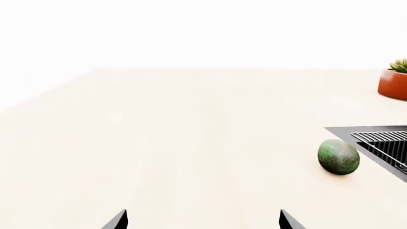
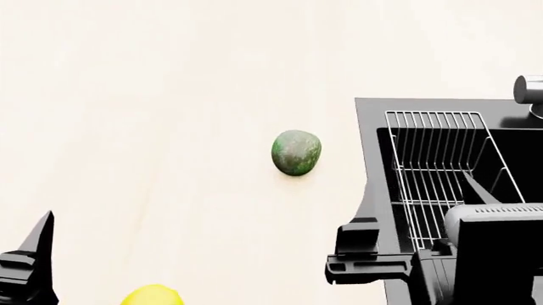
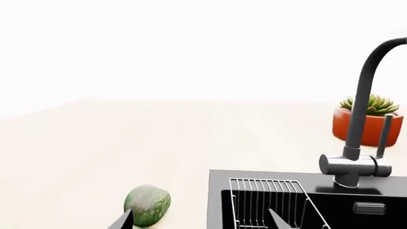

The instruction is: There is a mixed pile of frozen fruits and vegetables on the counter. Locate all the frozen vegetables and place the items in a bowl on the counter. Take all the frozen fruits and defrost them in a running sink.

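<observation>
The lemon (image 2: 152,295) is cut by the head view's lower edge. The sink (image 2: 373,165) runs off the right edge. Only the fingertips (image 1: 121,220) of the left tool (image 1: 202,220) enter its wrist view.

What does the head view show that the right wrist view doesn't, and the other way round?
Only the head view shows the yellow lemon at its lower edge and part of the left gripper. Only the right wrist view shows the orange plant pot with a green succulent and the tall dark grey faucet arching up. Both show the mottled green oval, the black sink with its wire rack, and the pale beige counter.
</observation>
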Controlling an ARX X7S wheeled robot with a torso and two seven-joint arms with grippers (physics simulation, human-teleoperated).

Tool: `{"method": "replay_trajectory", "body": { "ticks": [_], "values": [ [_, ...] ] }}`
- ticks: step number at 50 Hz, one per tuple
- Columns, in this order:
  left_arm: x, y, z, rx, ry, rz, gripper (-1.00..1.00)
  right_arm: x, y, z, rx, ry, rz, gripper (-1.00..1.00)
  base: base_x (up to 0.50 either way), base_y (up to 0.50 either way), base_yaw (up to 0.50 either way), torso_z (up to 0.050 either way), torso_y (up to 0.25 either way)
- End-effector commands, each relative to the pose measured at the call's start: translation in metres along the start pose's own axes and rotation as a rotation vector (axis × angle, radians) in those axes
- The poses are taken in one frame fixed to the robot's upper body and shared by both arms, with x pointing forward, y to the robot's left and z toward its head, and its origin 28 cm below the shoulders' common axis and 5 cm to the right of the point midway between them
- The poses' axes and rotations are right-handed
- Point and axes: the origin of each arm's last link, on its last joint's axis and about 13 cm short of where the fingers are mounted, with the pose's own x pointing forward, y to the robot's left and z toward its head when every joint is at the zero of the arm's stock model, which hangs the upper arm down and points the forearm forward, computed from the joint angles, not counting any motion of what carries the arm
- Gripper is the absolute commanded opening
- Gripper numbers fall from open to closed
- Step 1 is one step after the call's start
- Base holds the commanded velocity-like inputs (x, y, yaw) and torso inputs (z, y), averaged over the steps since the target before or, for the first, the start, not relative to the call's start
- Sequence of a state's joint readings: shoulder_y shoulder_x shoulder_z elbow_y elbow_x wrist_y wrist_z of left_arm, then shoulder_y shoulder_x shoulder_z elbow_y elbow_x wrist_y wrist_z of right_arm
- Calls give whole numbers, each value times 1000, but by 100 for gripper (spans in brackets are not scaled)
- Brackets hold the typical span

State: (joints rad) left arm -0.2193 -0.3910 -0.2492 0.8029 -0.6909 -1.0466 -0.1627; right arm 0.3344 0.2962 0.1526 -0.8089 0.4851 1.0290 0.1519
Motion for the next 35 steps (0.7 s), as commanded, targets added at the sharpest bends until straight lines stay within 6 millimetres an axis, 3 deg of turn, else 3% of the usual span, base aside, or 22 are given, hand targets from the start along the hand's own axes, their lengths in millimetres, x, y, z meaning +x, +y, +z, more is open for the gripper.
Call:
{"method": "replay_trajectory", "body": {
  "ticks": [1, 10, 19, 27, 35],
  "values": [
    [0, 0, -4, -12, 24, 21, 100, 31, 12, -6, -6, 72, 39, 100, 0, 0, 0, 0, 0],
    [3, 1, -4, -13, 26, 29, 100, 78, 31, -7, -52, 99, 119, 100, 0, 0, 0, 0, 0],
    [13, -1, -10, -11, 33, 31, 100, 119, 53, -21, -61, 157, 157, 100, 0, 0, 0, 0, 0],
    [18, -1, -15, -13, 41, 30, 100, 141, 65, -18, -95, 201, 191, 100, 0, 0, 0, 0, 0],
    [18, -1, -15, -20, 40, 41, 100, 147, 70, -18, -71, 235, 177, 100, 0, 0, 0, 0, 0]
  ]
}}
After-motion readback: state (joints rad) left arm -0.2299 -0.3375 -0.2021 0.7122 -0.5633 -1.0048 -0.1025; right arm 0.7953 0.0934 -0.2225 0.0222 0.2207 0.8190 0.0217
